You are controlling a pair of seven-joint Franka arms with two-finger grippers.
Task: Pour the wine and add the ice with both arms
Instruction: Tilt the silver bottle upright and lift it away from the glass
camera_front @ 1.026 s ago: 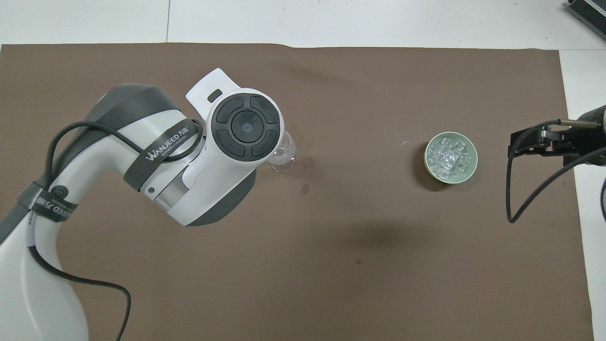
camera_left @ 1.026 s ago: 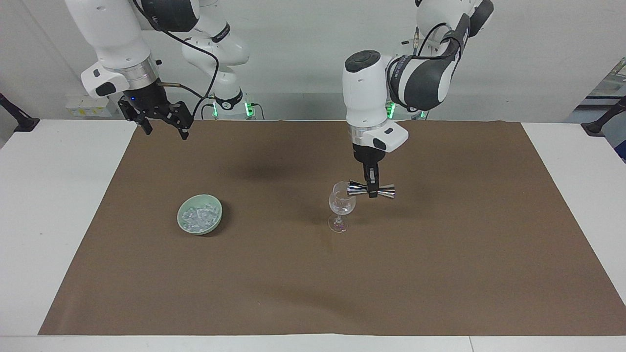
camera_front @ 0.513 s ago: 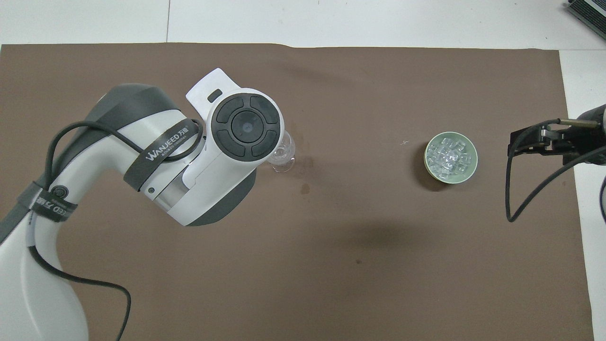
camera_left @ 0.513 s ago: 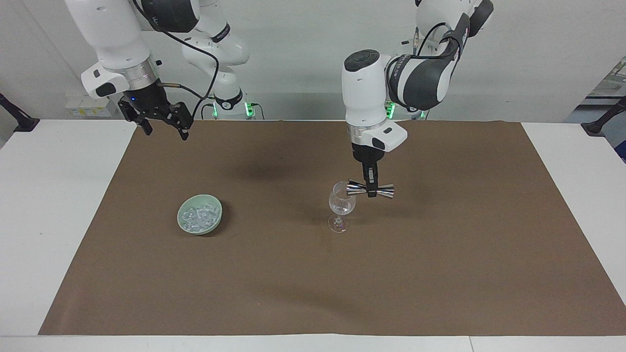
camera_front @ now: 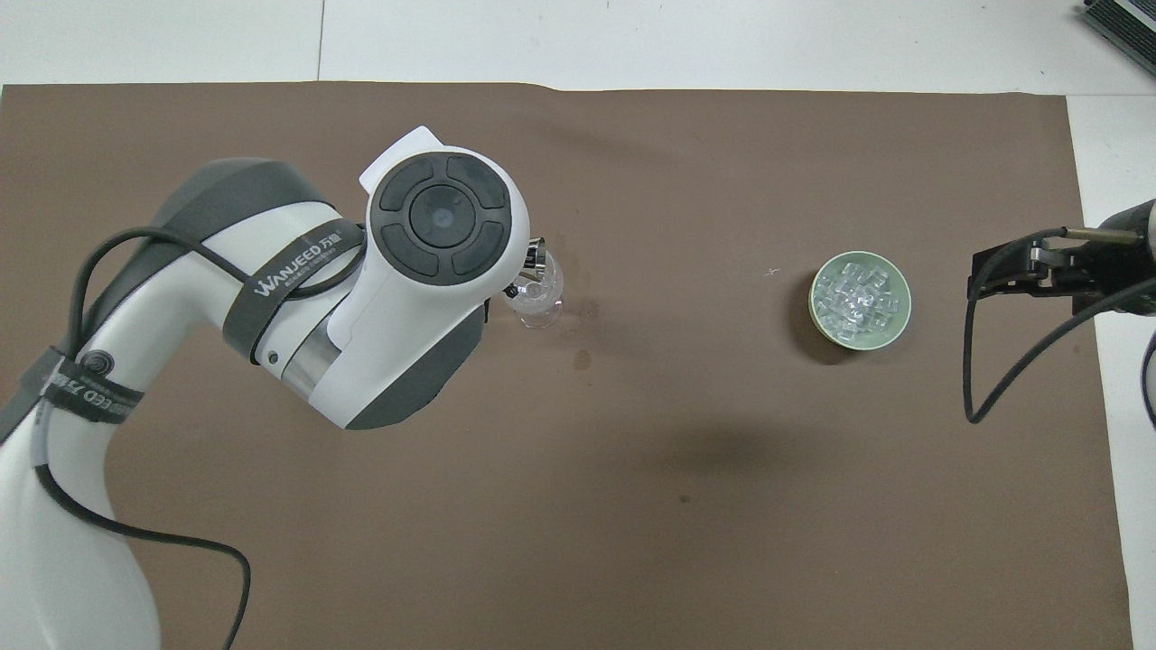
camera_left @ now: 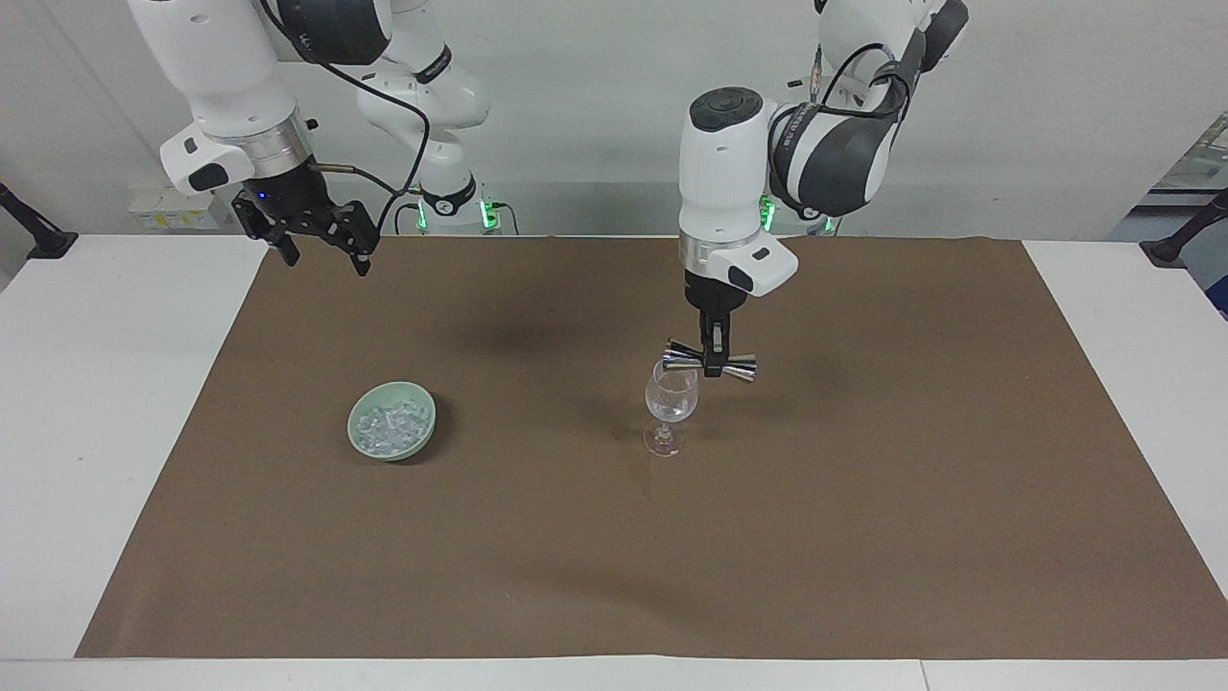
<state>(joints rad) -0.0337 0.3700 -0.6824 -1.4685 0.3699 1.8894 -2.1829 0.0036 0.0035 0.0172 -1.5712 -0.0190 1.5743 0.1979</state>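
A clear stemmed glass stands upright mid-mat. Just above its rim my left gripper is shut on the waist of a steel jigger, which lies sideways with one end over the glass. In the overhead view the left arm hides all but the jigger's tip. Wine cannot be made out in glass or jigger. The ice fills a pale green bowl toward the right arm's end. My right gripper hangs open and empty over the mat's edge there, waiting.
A brown mat covers most of the white table. Small dark spots mark the mat beside the glass, on the side nearer the robots.
My left wrist has turned, lifting the jigger a little and shifting it toward the right arm's end, further over the glass. The right arm, glass and bowl have not moved.
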